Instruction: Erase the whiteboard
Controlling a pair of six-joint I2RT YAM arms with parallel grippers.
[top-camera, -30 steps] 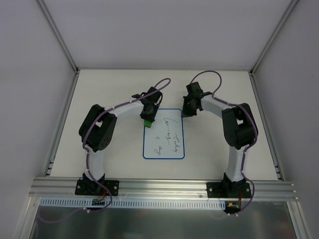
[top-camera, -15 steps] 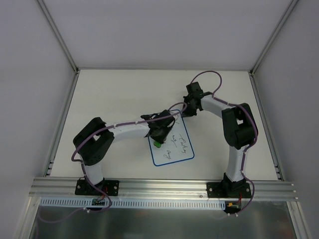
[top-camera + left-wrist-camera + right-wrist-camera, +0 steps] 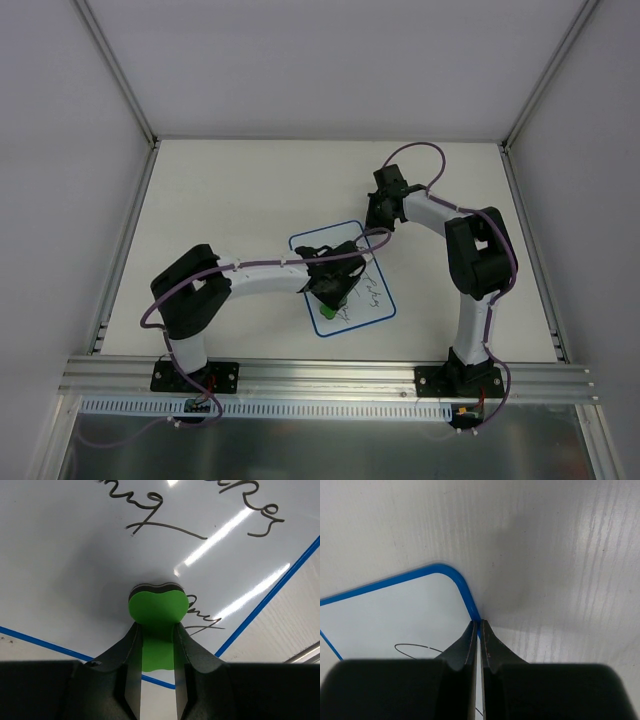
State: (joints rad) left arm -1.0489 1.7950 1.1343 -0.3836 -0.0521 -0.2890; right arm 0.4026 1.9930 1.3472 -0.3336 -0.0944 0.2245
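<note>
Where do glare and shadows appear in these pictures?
Left wrist view: bright glare streaks cross the whiteboard, and a soft shadow surrounds the green eraser. Right wrist view: a faint shadow lies on the table beyond the right gripper.

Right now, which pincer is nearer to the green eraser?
Left. The left pincer grips the green eraser, held against the whiteboard. The right pincer sits shut at the whiteboard's blue corner edge, away from it.

My left arm (image 3: 262,276) and right arm (image 3: 432,210) are white tubes with bulky black joints, purple cables (image 3: 420,146) looping alongside; my fingers (image 3: 119,655) are tapered matte black.
</note>
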